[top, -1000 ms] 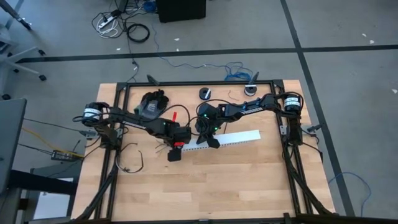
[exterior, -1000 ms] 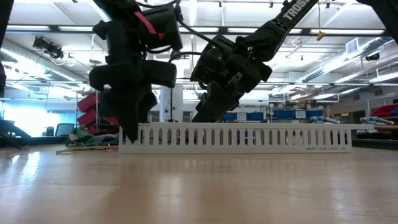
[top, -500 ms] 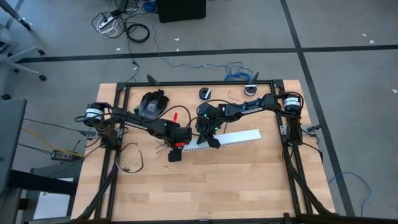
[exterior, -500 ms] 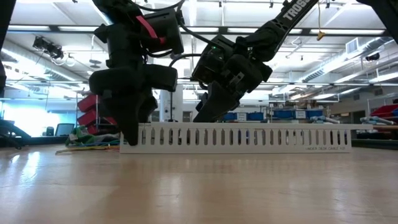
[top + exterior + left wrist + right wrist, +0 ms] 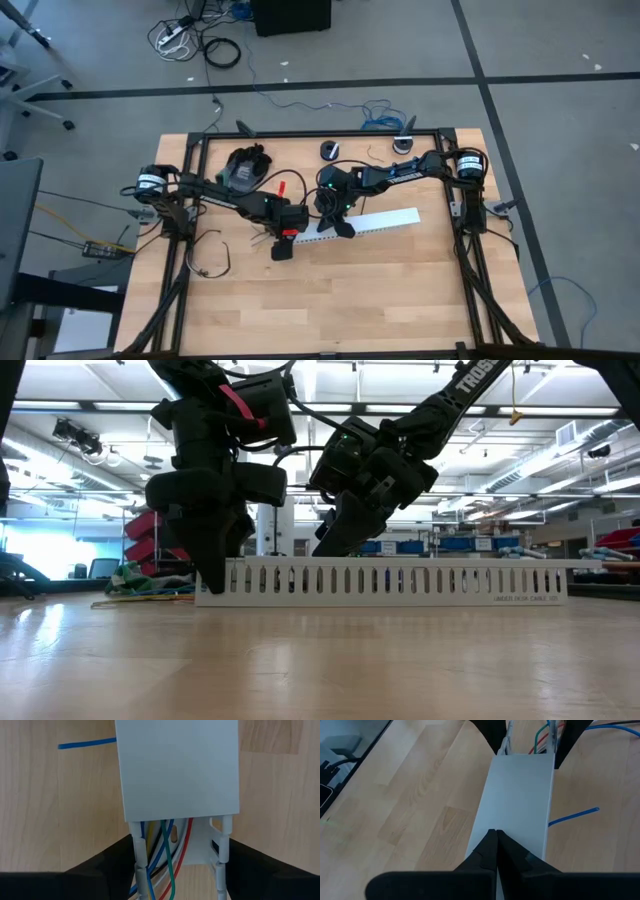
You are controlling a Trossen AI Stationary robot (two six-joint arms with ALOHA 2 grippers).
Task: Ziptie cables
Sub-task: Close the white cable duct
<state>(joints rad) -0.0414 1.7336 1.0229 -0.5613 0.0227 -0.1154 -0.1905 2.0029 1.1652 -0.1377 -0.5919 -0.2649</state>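
A white slotted duct (image 5: pixel 385 221) lies on the wooden table with a flat white lid (image 5: pixel 520 795) on top. The cables (image 5: pixel 165 855), several thin coloured wires, lie inside it and show at its uncovered left end. My left gripper (image 5: pixel 212 575) points down at that end, its fingers on either side of the duct. My right gripper (image 5: pixel 340 228) is shut, and its tips rest on the lid a little to the right of the left gripper. A short blue strand (image 5: pixel 572 816) lies on the table beside the duct. My left gripper takes the duct's left end between its two fingers, one against each slotted side wall (image 5: pixel 136 855), just beyond the lid's edge. The fingers come steeply from above and lie across the duct, which rests flat on the table. My right gripper presses its shut fingertips (image 5: pixel 493 837) onto the lid's top face (image 5: pixel 517 827) near the duct's left end. It slants down from the far right. The lid sits level on the duct.
A dark bundled object (image 5: pixel 245 168) and two small round dark things (image 5: pixel 330 150) (image 5: pixel 403 143) sit near the far edge. A thin dark wire loop (image 5: pixel 210 262) lies at the left. A black frame (image 5: pixel 320 133) borders the table. Bare wood fills the near half.
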